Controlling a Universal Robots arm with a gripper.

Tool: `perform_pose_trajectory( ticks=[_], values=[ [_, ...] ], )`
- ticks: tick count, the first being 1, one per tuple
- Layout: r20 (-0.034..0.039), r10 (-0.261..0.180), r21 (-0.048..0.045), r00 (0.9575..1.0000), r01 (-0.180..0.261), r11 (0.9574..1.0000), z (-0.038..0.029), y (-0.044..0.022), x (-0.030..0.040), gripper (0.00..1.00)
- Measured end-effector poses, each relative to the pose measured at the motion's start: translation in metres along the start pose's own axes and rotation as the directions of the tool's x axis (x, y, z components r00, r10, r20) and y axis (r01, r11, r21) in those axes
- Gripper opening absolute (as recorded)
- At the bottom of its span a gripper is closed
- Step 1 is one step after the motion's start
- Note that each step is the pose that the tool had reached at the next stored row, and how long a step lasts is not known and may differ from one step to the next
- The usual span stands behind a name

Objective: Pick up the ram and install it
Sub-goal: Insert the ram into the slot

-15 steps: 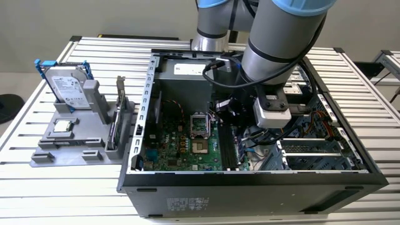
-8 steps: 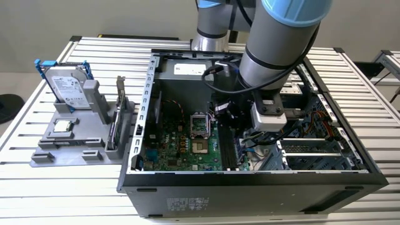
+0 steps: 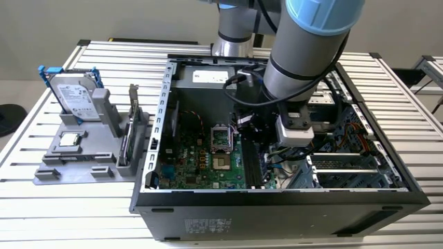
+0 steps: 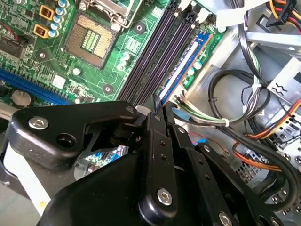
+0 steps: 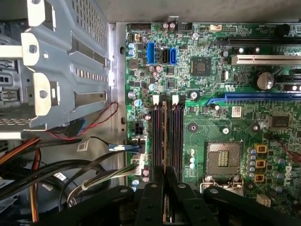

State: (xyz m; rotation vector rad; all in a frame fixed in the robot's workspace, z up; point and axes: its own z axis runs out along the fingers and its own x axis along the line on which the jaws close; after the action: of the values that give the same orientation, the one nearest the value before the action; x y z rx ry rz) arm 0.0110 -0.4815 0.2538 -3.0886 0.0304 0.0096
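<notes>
Between the hand's [image 4: 157,109] fingertips — the ram [image 4: 181,70], not yet slotted.

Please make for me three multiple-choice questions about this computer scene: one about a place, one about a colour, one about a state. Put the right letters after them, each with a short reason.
1. Where is the hard drive?
A. Inside the computer case
B. On the grey stand outside the case, at the exterior view's left
C. Between the fingers

2. What colour is the main circuit board in the case?
A. Green
B. Red
C. White

3. What state are the fingers in?
A. Wide open above the memory slots
B. Shut on a cable
C. Shut on the ram

Answers:
1. B, as the exterior view shows it upright on the stand beside the case.
2. A, as both wrist views show a green board.
3. C, as the second wrist view shows the thin stick pinched between them, lined up along the memory slots.
</notes>
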Motion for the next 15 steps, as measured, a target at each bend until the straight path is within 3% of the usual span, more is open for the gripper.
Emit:
perform_pose_trajectory(
  ticks=[15],
  values=[
    [0.0, 0.0, -0.0012, 1.0, 0.0, 1.0, 0.0256, -0.0023, 0.0027, 0.0]
  ],
)
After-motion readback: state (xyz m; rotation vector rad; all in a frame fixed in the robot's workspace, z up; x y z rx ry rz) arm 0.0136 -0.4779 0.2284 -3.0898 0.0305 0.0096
